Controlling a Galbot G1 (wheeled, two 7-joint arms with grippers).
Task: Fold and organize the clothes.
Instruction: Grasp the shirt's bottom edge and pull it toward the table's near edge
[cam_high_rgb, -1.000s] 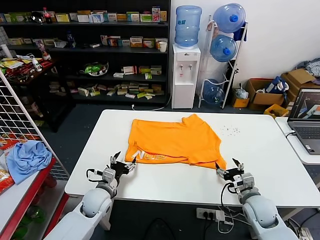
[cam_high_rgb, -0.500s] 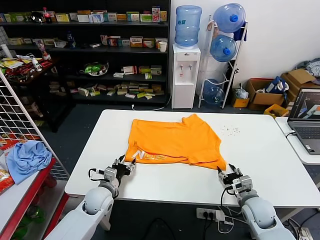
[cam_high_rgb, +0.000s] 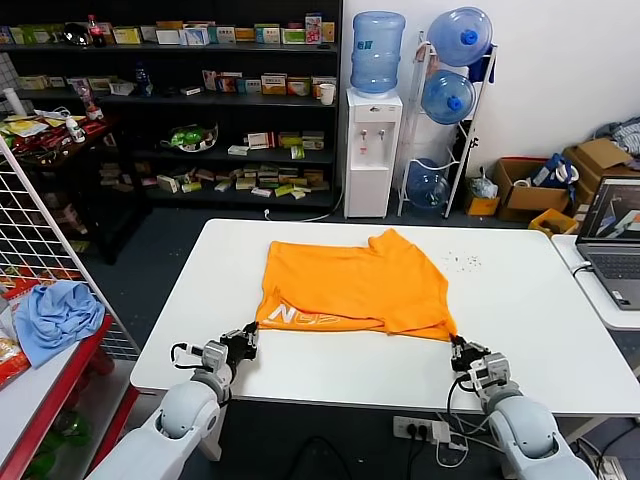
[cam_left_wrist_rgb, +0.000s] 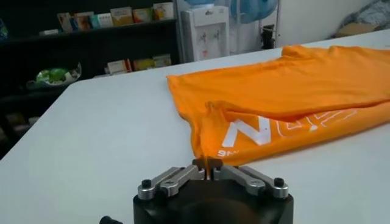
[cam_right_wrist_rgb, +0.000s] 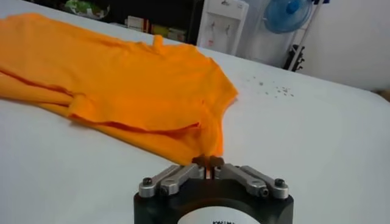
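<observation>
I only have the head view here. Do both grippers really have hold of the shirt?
Observer: Yes. In the left wrist view, the left gripper is shut on a corner of the orange shirt.
Operator: And the right?
Observer: The right gripper is shut on the other near corner; the fabric is drawn into a narrow pinch at its tips.
Operator: Is the lettering visible up close?
Observer: Yes, white lettering shows on the folded-over layer just beyond the left gripper.

A bright orange T-shirt (cam_high_rgb: 350, 285) with white lettering along its near edge lies on the white tabletop (cam_high_rgb: 530, 300), a light blue cloth (cam_high_rgb: 55, 315) far left.
</observation>
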